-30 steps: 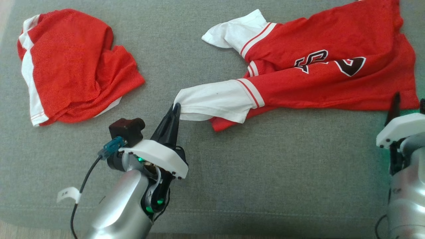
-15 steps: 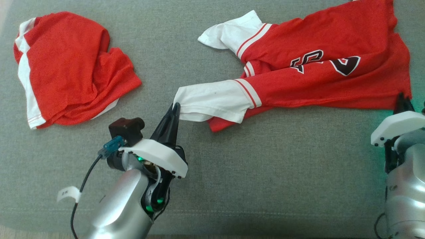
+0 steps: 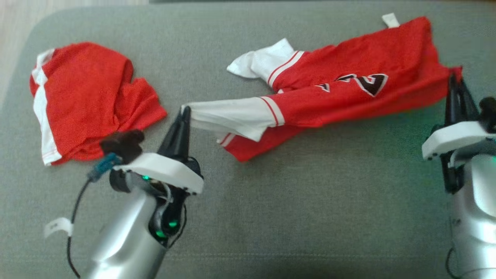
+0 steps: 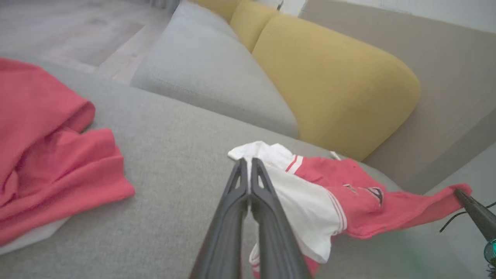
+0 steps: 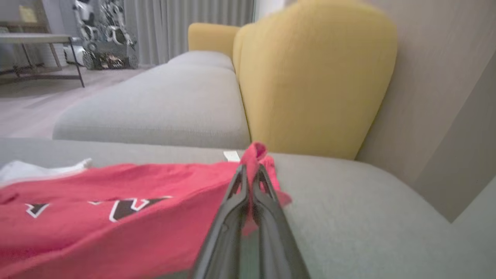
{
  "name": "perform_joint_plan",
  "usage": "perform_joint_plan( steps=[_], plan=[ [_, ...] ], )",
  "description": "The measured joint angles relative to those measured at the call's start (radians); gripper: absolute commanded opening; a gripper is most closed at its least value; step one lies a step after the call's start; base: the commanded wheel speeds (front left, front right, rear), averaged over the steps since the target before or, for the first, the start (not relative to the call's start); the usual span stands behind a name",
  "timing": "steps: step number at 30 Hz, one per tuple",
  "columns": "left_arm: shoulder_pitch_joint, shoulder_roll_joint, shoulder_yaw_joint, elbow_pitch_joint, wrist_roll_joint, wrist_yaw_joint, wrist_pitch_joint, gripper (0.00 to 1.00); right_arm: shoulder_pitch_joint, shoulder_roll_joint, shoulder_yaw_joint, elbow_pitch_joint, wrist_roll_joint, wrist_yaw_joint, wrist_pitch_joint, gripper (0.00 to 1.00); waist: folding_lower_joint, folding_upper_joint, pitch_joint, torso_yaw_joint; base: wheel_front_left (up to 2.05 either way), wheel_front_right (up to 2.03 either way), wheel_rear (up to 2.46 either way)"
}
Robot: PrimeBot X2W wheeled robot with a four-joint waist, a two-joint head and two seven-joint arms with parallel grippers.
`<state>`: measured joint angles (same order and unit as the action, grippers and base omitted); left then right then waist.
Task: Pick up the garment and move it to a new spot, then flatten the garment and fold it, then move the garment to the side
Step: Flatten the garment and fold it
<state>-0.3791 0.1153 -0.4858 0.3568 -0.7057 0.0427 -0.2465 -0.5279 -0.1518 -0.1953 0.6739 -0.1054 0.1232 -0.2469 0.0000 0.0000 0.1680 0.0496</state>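
Red on the garment (image 3: 348,97), white sleeves with red stripes, black numerals edged white. Red with a white band on the second shirt (image 3: 85,100). Grey cushion (image 3: 310,201), yellow backrest (image 4: 329,77).

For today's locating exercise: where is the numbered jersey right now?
In the head view the jersey lies across the upper right of the grey cushion, its white sleeve pinched by the left gripper and its opposite end by the right gripper.

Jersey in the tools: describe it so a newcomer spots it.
On the grey sofa seat, look right of centre: a red jersey stretches between the left tool and the right tool. Unlike the crumpled red garment on the left, it has white sleeves and black numerals.
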Motion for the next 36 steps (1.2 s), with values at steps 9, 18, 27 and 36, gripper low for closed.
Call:
perform_joint_plan(
  steps=[9, 18, 27, 36],
  plan=[
    [-0.103, 0.085, 0.071, -0.212, -0.008, 0.03, 0.073, 0.0, 0.015, -0.17, 0.185, -0.393, 0.153, 0.0, -0.006, 0.0, 0.0, 0.0, -0.122, -0.025, 0.0, 0.0, 0.0],
    [-0.223, 0.151, 0.128, -0.453, 0.016, 0.099, 0.15, 0.0, -0.048, -0.263, 0.188, -0.611, 0.169, 0.0, 0.051, 0.0, 0.0, 0.0, -0.217, -0.049, 0.0, 0.0, 0.0],
    [-0.338, 0.209, 0.148, -0.609, 0.036, 0.16, 0.306, 0.0, -0.076, -0.323, 0.125, -0.751, 0.194, 0.0, 0.221, 0.0, -0.0001, 0.0, -0.244, -0.07, 0.0, 0.0, 0.0],
    [-0.557, 0.217, 0.098, -0.358, 0.035, 0.109, 0.414, 0.0, -0.249, -0.331, 0.267, -0.567, 0.29, 0.0, 0.31, 0.0, 0.0, 0.0, -0.133, -0.094, 0.0, 0.0, 0.0]
  ],
)
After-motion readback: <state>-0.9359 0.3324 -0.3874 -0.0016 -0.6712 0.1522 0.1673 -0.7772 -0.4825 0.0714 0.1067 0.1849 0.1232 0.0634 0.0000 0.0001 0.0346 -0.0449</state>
